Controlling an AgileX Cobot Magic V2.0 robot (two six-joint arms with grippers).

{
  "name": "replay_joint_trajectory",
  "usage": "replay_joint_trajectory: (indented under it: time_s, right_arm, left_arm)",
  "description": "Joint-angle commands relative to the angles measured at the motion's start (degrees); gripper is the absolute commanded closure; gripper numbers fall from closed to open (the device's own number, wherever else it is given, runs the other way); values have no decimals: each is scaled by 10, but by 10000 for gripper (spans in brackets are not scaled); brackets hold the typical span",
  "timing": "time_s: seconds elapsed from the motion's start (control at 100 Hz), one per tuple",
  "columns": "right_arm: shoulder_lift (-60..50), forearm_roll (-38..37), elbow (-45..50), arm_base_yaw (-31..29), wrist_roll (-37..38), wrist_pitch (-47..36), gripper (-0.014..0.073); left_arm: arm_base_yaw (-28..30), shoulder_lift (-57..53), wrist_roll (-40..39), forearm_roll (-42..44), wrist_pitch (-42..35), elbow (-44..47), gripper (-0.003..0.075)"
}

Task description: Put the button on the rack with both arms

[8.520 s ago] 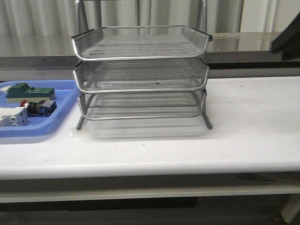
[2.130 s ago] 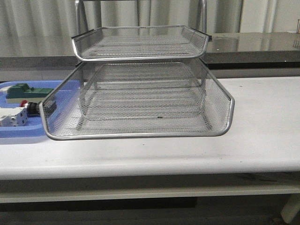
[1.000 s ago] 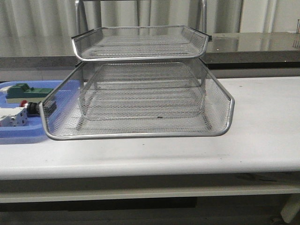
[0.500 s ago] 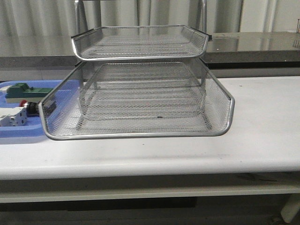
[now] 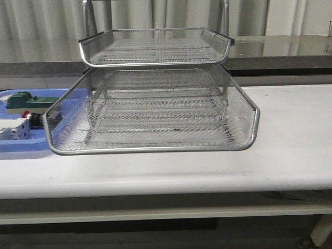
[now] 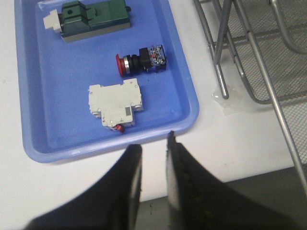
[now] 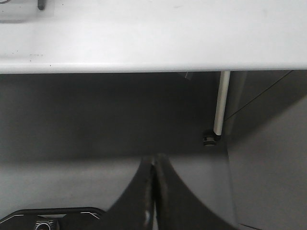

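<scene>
Middle tray (image 5: 150, 150) of rack (image 5: 155, 46) stands pulled out, nothing inside. Button (image 6: 141, 61) lies ungrasped in blue tray (image 6: 187, 103). Left gripper (image 6: 152, 158) slightly parted, holding nothing; right gripper (image 7: 153, 170) closed, holding nothing. Pick and placement outstanding.

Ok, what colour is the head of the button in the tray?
Red, on the button lying in the blue tray; clearest in the left wrist view.

- The rack (image 5: 155, 93) is faced level, close.
- The blue tray (image 6: 29, 96) is overlooked by the left wrist, shared with front.
- The table (image 7: 153, 33) edge is seen by the right wrist.
</scene>
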Motion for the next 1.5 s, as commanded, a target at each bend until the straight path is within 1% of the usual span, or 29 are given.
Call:
replay_joint_trajectory:
  time_s: [0.0, 0.06, 0.11, 0.16, 0.35, 0.42, 0.54, 0.62, 0.68, 0.89, 1.17, 1.4, 1.49]
  right_arm:
    - [3, -13, -19, -1, -1, -27, 661]
    - [3, -13, -19, -1, -1, -27, 661]
    - [3, -13, -19, -1, -1, -27, 661]
    - [3, -13, -19, -1, -1, -27, 661]
    - [3, -13, -19, -1, -1, -27, 661]
    - [3, -13, -19, -1, -1, -27, 661]
    - [3, -13, -19, -1, -1, -27, 661]
    - [3, -13, -19, -1, -1, -27, 661]
    - [3, -13, -19, -1, -1, -27, 661]
    - [3, -13, -19, -1, -1, -27, 661]
    - [3, -13, -19, -1, -1, -27, 661]
    - [3, -13, -19, -1, -1, -27, 661]
    - [3, -13, -19, -1, -1, -27, 661]
  left_arm:
    - [1, -14, 10, -1, -12, -20, 350]
    - [1, -14, 10, 0, -12, -20, 213]
    - [1, -14, 10, 0, -15, -20, 154]
    - [1, -14, 10, 0, -19, -20, 134]
    - [0, -13, 11, -6, -29, -20, 134]
    - [0, -11, 27, -6, -30, -20, 134]
    - [0, 1, 138, -6, -28, -28, 134]
    - [0, 24, 195, -6, -26, -46, 132]
    - [0, 49, 244, -6, -22, -68, 132]
    - [0, 155, 371, -4, 4, -160, 132]
    - [0, 296, 424, 44, 14, -272, 132]
    - [0, 386, 454, 43, 21, -349, 132]
    - [0, 411, 464, 43, 38, -376, 132]
